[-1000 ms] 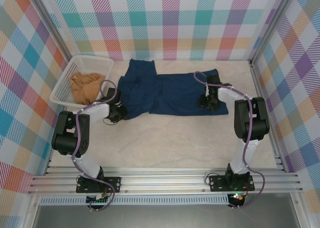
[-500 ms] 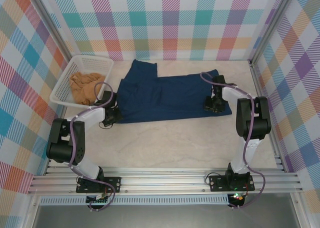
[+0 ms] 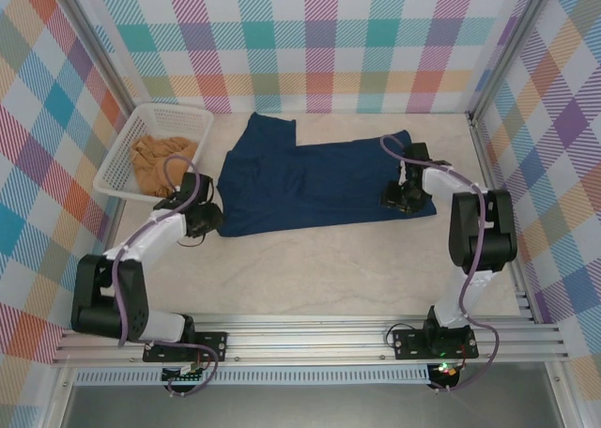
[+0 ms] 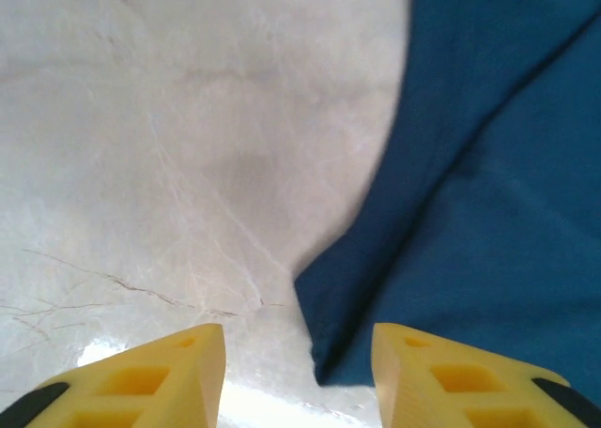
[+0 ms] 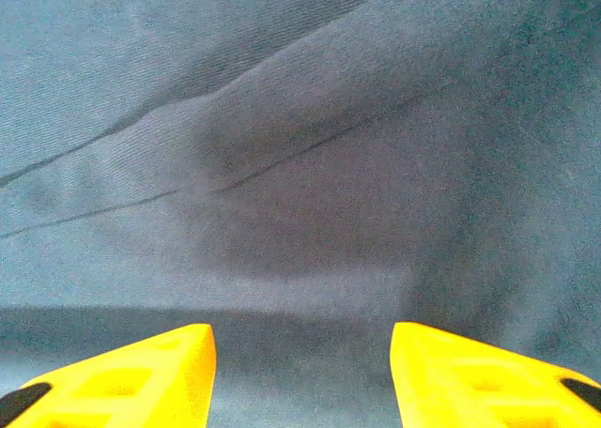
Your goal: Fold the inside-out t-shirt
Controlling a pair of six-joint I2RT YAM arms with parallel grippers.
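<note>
One dark navy blue short-sleeved cloth t-shirt [image 3: 310,179], spread flat across the far half of the pale marbled table [image 3: 329,268], with one part reaching toward the back wall. Left gripper [image 4: 299,353]: jaws parted, nothing between them, low at the shirt's left corner. Right gripper [image 5: 300,353]: jaws parted just above the shirt's right end, clasping nothing. One white plastic basket [image 3: 117,156], far left, holding a crumpled tan-orange cloth garment [image 3: 160,160].

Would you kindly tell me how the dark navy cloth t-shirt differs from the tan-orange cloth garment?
The dark navy cloth t-shirt lies spread flat on the pale table; the tan-orange cloth garment sits bunched inside the white plastic basket. The t-shirt covers far more area than the garment. Both are cloth.
</note>
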